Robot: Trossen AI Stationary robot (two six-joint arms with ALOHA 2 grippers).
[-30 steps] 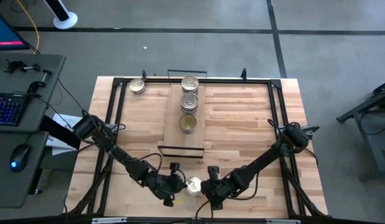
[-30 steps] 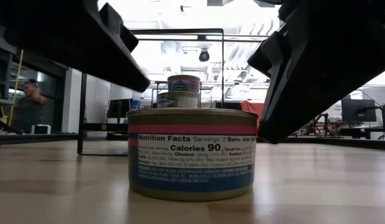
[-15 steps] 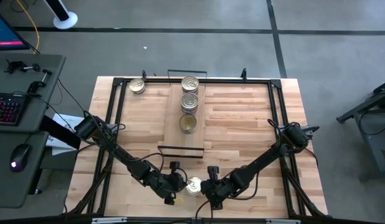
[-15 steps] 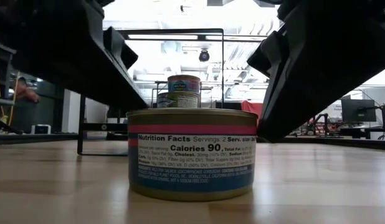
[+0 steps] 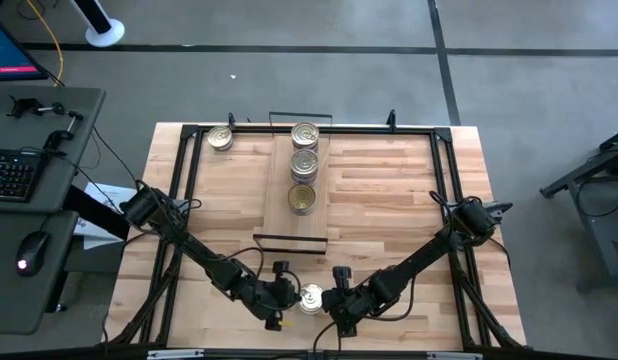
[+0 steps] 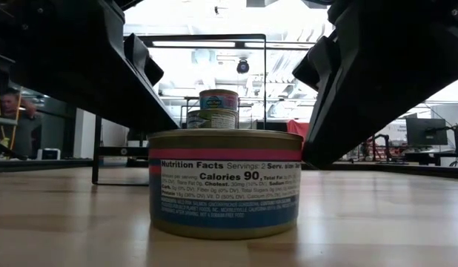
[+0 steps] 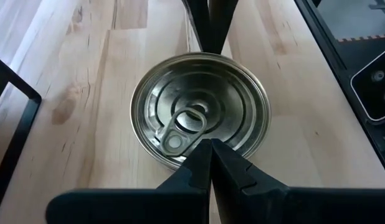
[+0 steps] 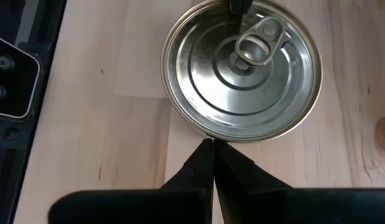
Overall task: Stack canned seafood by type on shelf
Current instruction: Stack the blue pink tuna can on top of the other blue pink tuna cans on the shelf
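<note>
Flanking a silver tin (image 5: 310,298) at the table's (image 5: 389,200) front edge, both grippers hold nothing. At its nine o'clock, the left gripper (image 5: 281,297) has jaws pressed shut, tips over the rim. At three o'clock, the right gripper (image 5: 339,300) has shut jaws just beside it. Only the low view shows the tin's nutrition label (image 6: 225,189); the high view shows three tins on the shelf (image 5: 289,225).

Butcher-block tabletop (image 5: 389,190) with a black frame (image 5: 444,140) round its edges. Grey desk (image 5: 29,190) beside the table holds a keyboard (image 5: 11,172) and a mouse (image 5: 26,263). Monitor corner (image 5: 9,45) at far edge. White round base (image 5: 104,33) on grey floor. Person (image 6: 10,119) in the background, low view; a monitor (image 6: 425,131) there too.
</note>
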